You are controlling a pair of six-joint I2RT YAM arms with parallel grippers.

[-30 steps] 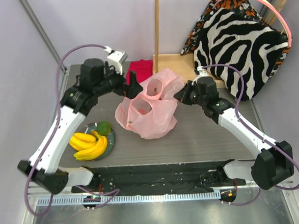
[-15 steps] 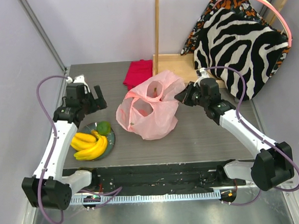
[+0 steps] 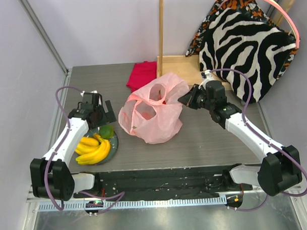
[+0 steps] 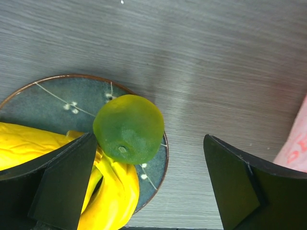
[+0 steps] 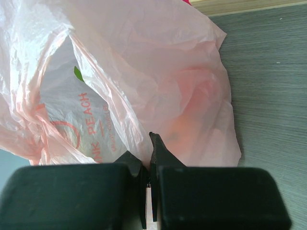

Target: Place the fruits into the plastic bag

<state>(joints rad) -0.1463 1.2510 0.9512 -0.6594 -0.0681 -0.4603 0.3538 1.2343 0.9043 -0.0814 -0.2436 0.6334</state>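
My right fingers pinch the pink bag; my left ones gape above the green fruit.

Only the right wrist view reads the plastic bag's (image 5: 144,72) print, "PEACH" after "NK", left of centre; my right gripper (image 5: 149,160) is shut to a sliver on a fold of its film. The left wrist view shows the green fruit (image 4: 128,128) touching the bananas (image 4: 29,143) on the speckled plate (image 4: 48,96), framed by my wide-spread left gripper (image 4: 148,141). From above, the bag sits mid-frame.
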